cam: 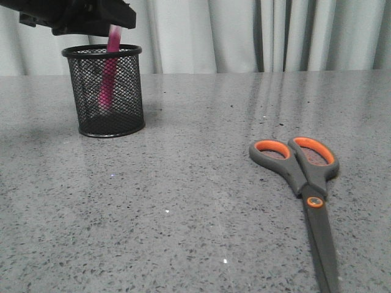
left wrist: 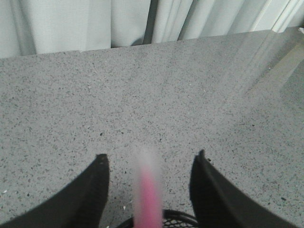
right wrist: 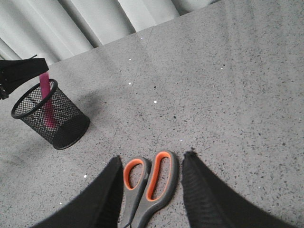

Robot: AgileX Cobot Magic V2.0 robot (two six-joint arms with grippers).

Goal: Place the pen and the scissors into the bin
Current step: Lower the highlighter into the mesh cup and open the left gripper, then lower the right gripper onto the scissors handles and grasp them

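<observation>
The pink pen (cam: 109,79) stands leaning inside the black mesh bin (cam: 129,91) at the far left of the table, its pale top just above the rim. My left gripper (cam: 113,23) hangs right over the bin, open; in the left wrist view (left wrist: 152,156) the blurred pen (left wrist: 148,199) sits between the spread fingers, touching neither. The grey and orange scissors (cam: 305,177) lie flat at the right, closed, handles pointing away. My right gripper (right wrist: 153,156) is open, still well above and short of the scissors' handles (right wrist: 164,183). It is out of the front view.
Grey speckled tabletop (cam: 195,201) with pale curtains (cam: 244,30) behind its far edge. The right wrist view also shows the bin (right wrist: 66,126) with the pen (right wrist: 47,102) in it, to one side of the scissors.
</observation>
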